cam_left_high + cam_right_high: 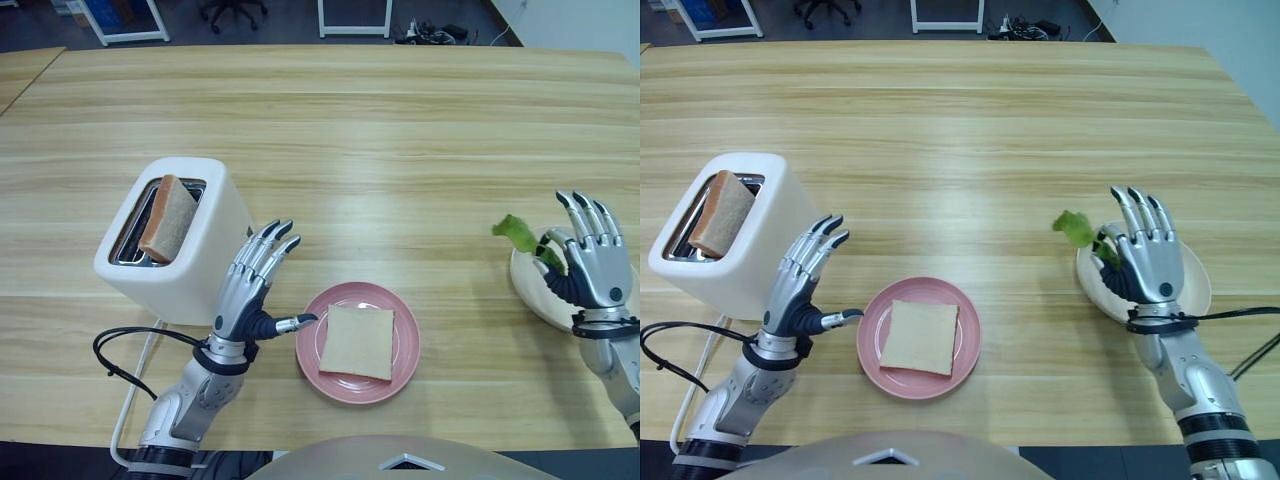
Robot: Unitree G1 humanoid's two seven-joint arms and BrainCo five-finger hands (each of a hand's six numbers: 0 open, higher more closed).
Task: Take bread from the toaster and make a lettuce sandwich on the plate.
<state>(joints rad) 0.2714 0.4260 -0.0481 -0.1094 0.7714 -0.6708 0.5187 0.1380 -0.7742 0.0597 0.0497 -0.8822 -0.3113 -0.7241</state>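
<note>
So the big wooden worktop carries everything here. The biggest item on it is the white toaster, over on the left. One slice of bread is sticking up out of its slot, leaning a bit.

Next down in size is the pink plate, near the front edge and roughly in the middle. It's just right of the toaster, but they aren't touching. A second slice of bread is lying flat on it, pale side up.

Over on the right there's a cream bowl, well apart from the plate.

The left robot hand sits between the toaster and the plate. Its fingers are stretched out straight and close together, pointing up along the toaster's right side. The thumb sticks out sideways toward the plate rim, and the hand holds nothing.

The right robot hand is over the bowl with the back of the hand facing up. Its index finger is bent to meet the thumb, pinching the lettuce, and its other fingers are straight.

Smallest thing is the lettuce, a green leaf poking up over the bowl's left rim, held between that hand's thumb and index finger.
</note>
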